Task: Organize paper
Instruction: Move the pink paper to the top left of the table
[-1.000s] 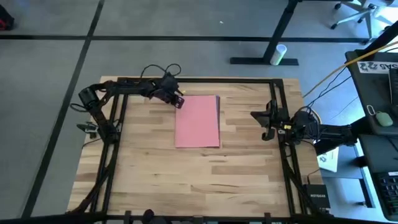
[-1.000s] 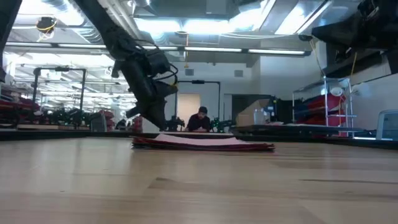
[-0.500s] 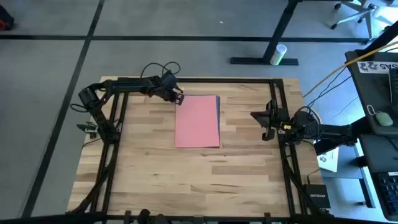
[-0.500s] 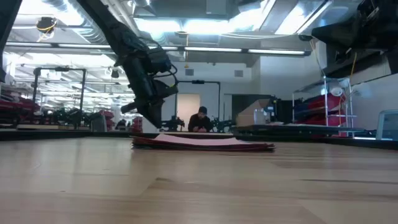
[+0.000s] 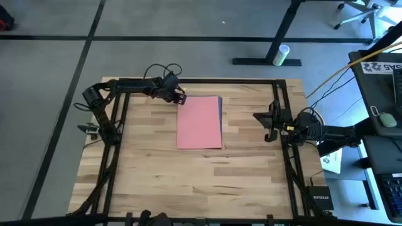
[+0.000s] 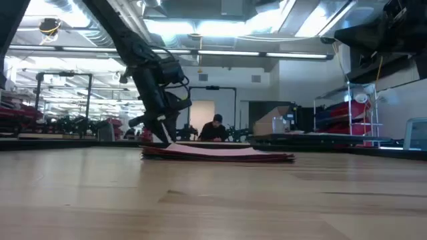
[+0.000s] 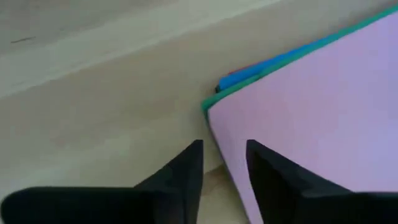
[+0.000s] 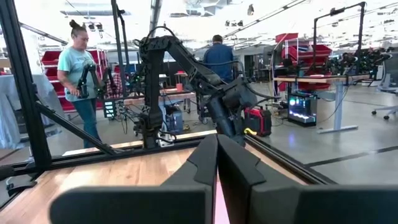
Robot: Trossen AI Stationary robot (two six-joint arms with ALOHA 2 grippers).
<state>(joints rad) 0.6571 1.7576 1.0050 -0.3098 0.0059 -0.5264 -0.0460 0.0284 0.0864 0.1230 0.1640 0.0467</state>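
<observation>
- The paper (image 5: 200, 122) lies as one stack with the pink sheet on top, at the centre of the table (image 5: 188, 182) in the high view; in the low view it is a thin, flat pile at mid-frame.
- The left gripper (image 5: 181, 98) sits at the stack's upper-left corner in the high view. In the left wrist view its fingers (image 7: 186, 171) are spread a little, one over bare wood and one over the pink sheet, straddling the pile's edge and gripping nothing.
- Green and blue edges (image 7: 261, 68) peek out past the pink corner in the left wrist view, so the pile is not yet square.
- Risk: a push from this spot could slide only the top sheet, since thin matte paper shifts layer by layer, and fan the pile out further.
- Risk: a fingertip coming down on the corner could crease or curl it, or catch under one sheet and lift it off the rest.
- Risk: a pinch here would likely take one or two sheets, not the whole stack, and drag them askew.
- The right gripper (image 5: 267, 122) waits at the right edge of the table in the high view, fingers pressed together, well apart from the pile.
- Writing: a black box (image 5: 319, 199) at the lower right of the high view reads NETGEAR; white letters at the upper right are too cut off to read.
</observation>
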